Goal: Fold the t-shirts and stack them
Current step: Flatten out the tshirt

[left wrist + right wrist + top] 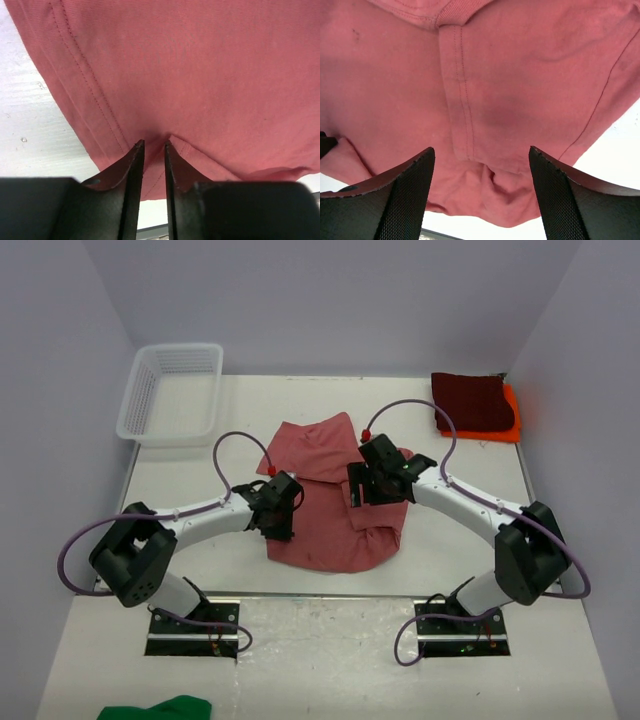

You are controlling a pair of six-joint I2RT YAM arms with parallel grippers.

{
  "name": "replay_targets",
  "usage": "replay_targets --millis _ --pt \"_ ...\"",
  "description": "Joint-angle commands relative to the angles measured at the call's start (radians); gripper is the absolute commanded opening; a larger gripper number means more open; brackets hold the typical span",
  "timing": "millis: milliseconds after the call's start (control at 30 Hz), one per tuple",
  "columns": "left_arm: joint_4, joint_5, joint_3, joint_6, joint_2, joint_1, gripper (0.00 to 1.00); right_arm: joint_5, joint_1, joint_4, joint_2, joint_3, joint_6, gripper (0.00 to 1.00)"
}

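Progress, seen from above: a faded rose cotton t-shirt (330, 525) lies rumpled and partly folded at the middle of the bench (170, 475). At the far right, a folded dark maroon t-shirt (472, 400) sits on a bright orange t-shirt (510, 427). Two look done, and one is left. A white plastic mesh basket (150, 390) stands far left.

Left wrist view: the left end effector (153, 145) is narrow and nips the rose t-shirt's stitched hem.

Right wrist view: the right end effector (481, 152) gapes wide above the cloth, holding nothing.
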Motion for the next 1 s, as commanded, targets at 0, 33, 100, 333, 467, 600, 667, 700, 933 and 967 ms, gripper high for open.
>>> replay_targets --millis 0,33,100,333,467,600,667,700,933,967 --pt "0.027 0.027 0.002 -0.015 -0.031 -0.006 0.25 -0.027 0.001 0.051 -0.003 -0.001 0.009 0.76" --pt "0.027 0.025 0.002 -0.017 -0.035 -0.006 0.27 -0.030 0.002 0.055 0.002 -0.004 0.009 0.76" --pt "0.025 0.027 -0.001 -0.020 -0.051 -0.008 0.30 -0.033 0.002 0.065 0.017 -0.013 0.010 0.76" --pt "0.028 0.064 -0.071 -0.086 -0.104 -0.063 0.30 -0.036 0.007 0.076 0.036 -0.020 0.015 0.76" --pt "0.031 0.061 -0.136 -0.162 -0.195 -0.167 0.30 -0.038 0.008 0.079 0.042 -0.013 0.018 0.76" --pt "0.014 0.068 -0.177 -0.243 -0.247 -0.248 0.25 -0.041 0.013 0.079 0.050 -0.012 0.021 0.76" --pt "0.008 0.035 -0.176 -0.308 -0.297 -0.332 0.18 -0.043 0.014 0.081 0.053 -0.010 0.021 0.76" --pt "-0.031 0.012 -0.159 -0.331 -0.307 -0.360 0.16 -0.044 0.016 0.082 0.057 -0.010 0.021 0.76" --pt "-0.234 -0.183 -0.004 -0.414 -0.250 -0.466 0.16 -0.047 0.031 0.087 0.077 -0.009 0.023 0.76" --pt "-0.239 -0.192 0.008 -0.414 -0.215 -0.475 0.18 -0.046 0.031 0.088 0.074 -0.012 0.023 0.76"
